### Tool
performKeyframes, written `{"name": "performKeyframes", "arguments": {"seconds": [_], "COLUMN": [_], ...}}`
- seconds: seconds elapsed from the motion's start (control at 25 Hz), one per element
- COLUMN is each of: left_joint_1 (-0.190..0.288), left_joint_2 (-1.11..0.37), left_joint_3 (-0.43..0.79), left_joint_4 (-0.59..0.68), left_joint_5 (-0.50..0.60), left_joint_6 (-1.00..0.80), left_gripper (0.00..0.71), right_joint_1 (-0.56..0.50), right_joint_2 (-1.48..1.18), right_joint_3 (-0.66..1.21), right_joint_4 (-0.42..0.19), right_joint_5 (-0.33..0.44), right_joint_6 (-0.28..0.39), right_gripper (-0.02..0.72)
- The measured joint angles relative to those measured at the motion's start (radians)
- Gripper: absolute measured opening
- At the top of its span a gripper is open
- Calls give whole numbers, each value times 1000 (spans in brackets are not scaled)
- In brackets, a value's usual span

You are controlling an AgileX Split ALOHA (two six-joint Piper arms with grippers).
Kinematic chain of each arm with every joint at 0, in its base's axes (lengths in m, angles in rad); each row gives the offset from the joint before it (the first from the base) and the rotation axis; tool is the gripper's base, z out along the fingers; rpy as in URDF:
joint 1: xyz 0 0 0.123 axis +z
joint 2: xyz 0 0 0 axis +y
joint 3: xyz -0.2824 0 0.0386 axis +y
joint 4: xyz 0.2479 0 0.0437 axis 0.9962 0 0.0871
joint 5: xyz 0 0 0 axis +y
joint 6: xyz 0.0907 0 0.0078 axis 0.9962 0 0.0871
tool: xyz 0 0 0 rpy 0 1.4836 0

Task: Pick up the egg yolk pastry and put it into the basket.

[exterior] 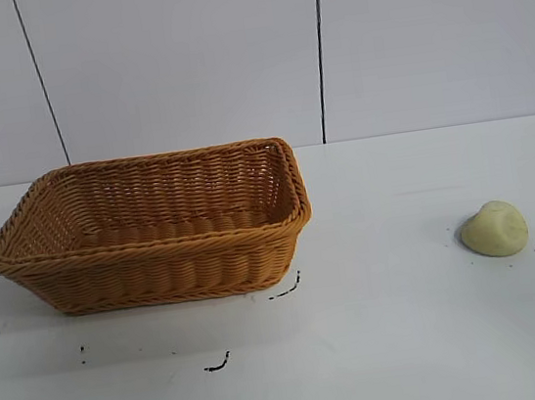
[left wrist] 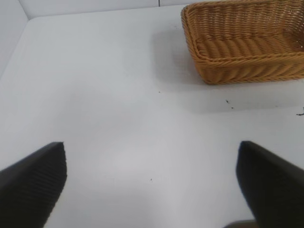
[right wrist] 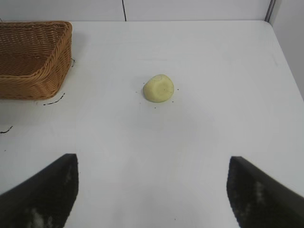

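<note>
The egg yolk pastry [exterior: 494, 228], a small pale yellow dome, lies on the white table at the right in the exterior view. It also shows in the right wrist view [right wrist: 158, 88], well ahead of my right gripper [right wrist: 153, 164], which is open and empty. The orange-brown wicker basket [exterior: 148, 230] stands at the left of the table, empty. It shows in the left wrist view [left wrist: 247, 42] and partly in the right wrist view [right wrist: 33, 59]. My left gripper [left wrist: 152, 148] is open and empty over bare table, away from the basket. Neither arm shows in the exterior view.
The white table [exterior: 385, 342] has a few small dark marks [exterior: 218, 364] in front of the basket. A white panelled wall [exterior: 181, 63] stands behind the table.
</note>
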Motion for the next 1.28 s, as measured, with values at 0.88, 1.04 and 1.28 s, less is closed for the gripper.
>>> {"name": "performKeyframes", "arguments": {"seconds": [0.88, 1.04, 1.28], "left_joint_1": [0, 0, 0], "left_joint_2": [0, 0, 0], "left_joint_3": [0, 0, 0], "left_joint_4": [0, 0, 0], "left_joint_5": [0, 0, 0], "left_joint_6": [0, 0, 0], "left_gripper": [697, 697, 697], "right_joint_1": [0, 0, 11], "right_joint_2": [1333, 1523, 1696], "right_joint_3": [-642, -762, -865], "right_joint_4": [1, 1, -2], "right_joint_5": [-9, -10, -16], "right_joint_6": [6, -2, -10], "right_gripper": [614, 614, 614]}}
